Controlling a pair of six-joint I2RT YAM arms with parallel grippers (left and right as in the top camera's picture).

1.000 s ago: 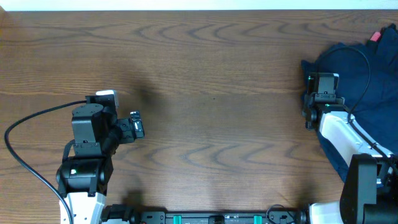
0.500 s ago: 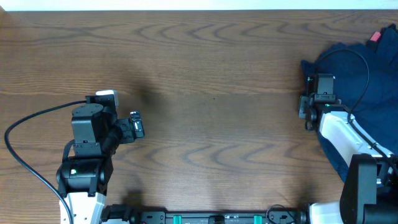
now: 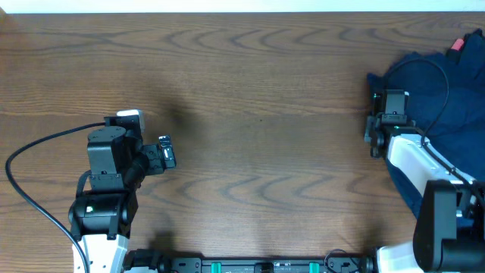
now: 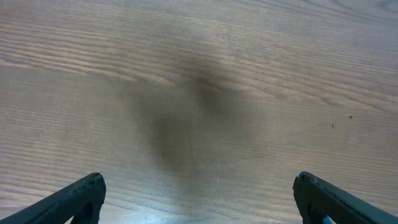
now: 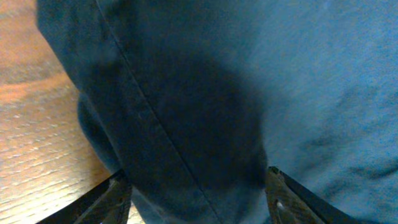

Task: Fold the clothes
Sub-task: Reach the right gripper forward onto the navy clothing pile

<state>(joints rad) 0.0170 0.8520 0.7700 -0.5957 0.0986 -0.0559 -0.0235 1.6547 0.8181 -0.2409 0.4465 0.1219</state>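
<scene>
A dark navy garment [image 3: 447,91] lies crumpled at the right edge of the wooden table [image 3: 258,129]. My right gripper [image 3: 379,102] is at the garment's left edge. In the right wrist view its open jaws [image 5: 199,196] straddle a seamed fold of the navy cloth [image 5: 205,93], with bare wood at the left. My left gripper [image 3: 167,152] is open and empty over bare wood at the left of the table. In the left wrist view [image 4: 199,199] only its two dark fingertips and the wood show.
A small red object [image 3: 457,44] sits at the garment's top right edge. A black cable [image 3: 30,163] loops left of the left arm. The right arm's white link [image 3: 417,163] lies over the garment's lower part.
My right gripper has shifted slightly left and toward the garment's left edge. The left arm has not moved.
</scene>
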